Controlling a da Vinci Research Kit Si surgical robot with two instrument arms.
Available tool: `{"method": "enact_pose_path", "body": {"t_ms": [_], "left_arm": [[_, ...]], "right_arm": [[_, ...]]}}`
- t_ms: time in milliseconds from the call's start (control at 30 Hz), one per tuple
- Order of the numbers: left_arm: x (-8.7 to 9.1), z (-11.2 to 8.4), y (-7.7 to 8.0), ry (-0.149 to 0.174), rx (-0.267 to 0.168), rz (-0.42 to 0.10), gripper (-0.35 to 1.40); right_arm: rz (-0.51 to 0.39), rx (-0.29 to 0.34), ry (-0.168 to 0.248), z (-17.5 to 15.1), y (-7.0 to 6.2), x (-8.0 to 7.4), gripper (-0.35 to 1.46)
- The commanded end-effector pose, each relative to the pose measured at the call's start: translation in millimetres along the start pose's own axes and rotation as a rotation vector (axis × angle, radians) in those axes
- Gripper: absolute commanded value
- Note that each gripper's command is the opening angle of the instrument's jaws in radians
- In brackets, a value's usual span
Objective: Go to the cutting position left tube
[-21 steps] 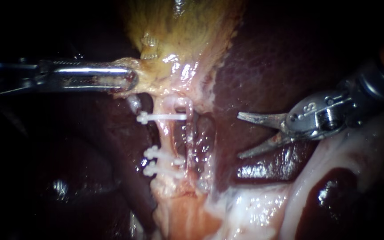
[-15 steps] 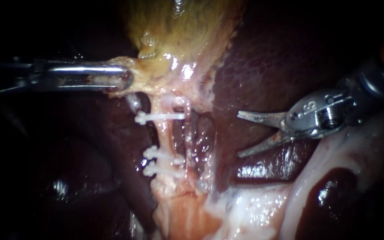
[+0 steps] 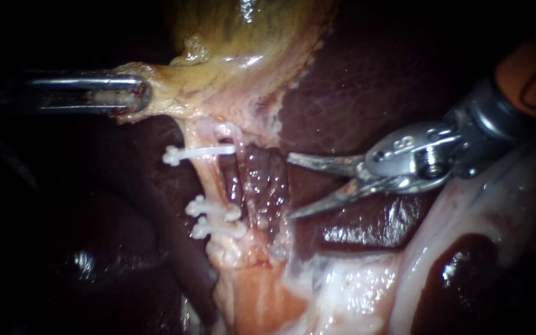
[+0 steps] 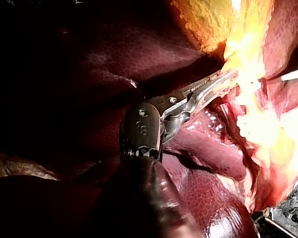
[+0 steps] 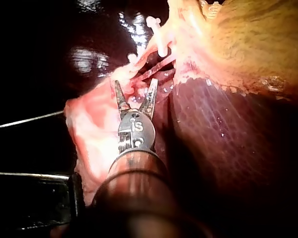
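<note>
Gaping right instrument (image 3: 289, 186) near left tube (image 3: 208, 183)

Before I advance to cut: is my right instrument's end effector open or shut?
Open. On the right instrument the jaws spread in a V, gripping nothing, tips short of the left tube.

Three clips (image 3: 201, 151), two instruments (image 3: 289, 186), one gallbladder (image 3: 249, 37).

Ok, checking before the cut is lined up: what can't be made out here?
Endoscope view: left instrument tip, partly buried in the gallbladder fold.
Left wrist view: tissue ahead of it, lost in glare.
Right wrist view: whether the right instrument touches the clipped tube; tissue overlaps.
</note>
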State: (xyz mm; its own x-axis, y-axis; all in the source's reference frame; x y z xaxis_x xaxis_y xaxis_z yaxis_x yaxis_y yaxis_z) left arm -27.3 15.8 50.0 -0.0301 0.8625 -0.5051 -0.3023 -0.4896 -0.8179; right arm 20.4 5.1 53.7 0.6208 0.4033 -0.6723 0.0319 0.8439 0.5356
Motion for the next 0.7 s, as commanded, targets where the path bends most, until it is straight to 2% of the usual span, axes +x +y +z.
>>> {"method": "enact_pose_path", "body": {"t_ms": [33, 167, 300, 567, 700], "left_arm": [[-0.1, 0.1, 0.1, 0.001, 0.003, 0.0, -0.35], [-0.1, 0.3, 0.2, 0.001, 0.004, 0.001, -0.35], [-0.2, 0.3, 0.2, 0.002, 0.005, 0.001, -0.35], [-0.2, 0.3, 0.3, 0.002, 0.005, 0.001, -0.35], [-0.2, 0.4, 0.3, 0.002, 0.006, 0.001, -0.35]], "right_arm": [[0.01, 0.011, 0.007, 0.6, -0.1, 0.1, 1.4], [0.039, 0.051, 0.024, 2.7, -0.1, 0.4, 1.38], [0.048, 0.089, 0.019, 4.7, 0.2, 0.0, 1.35], [0.072, 0.082, 0.014, 6.9, 2.1, -1.4, 1.33], [0.086, 0.078, 0.014, 7.9, 3.1, -1.5, 1.35]]}}
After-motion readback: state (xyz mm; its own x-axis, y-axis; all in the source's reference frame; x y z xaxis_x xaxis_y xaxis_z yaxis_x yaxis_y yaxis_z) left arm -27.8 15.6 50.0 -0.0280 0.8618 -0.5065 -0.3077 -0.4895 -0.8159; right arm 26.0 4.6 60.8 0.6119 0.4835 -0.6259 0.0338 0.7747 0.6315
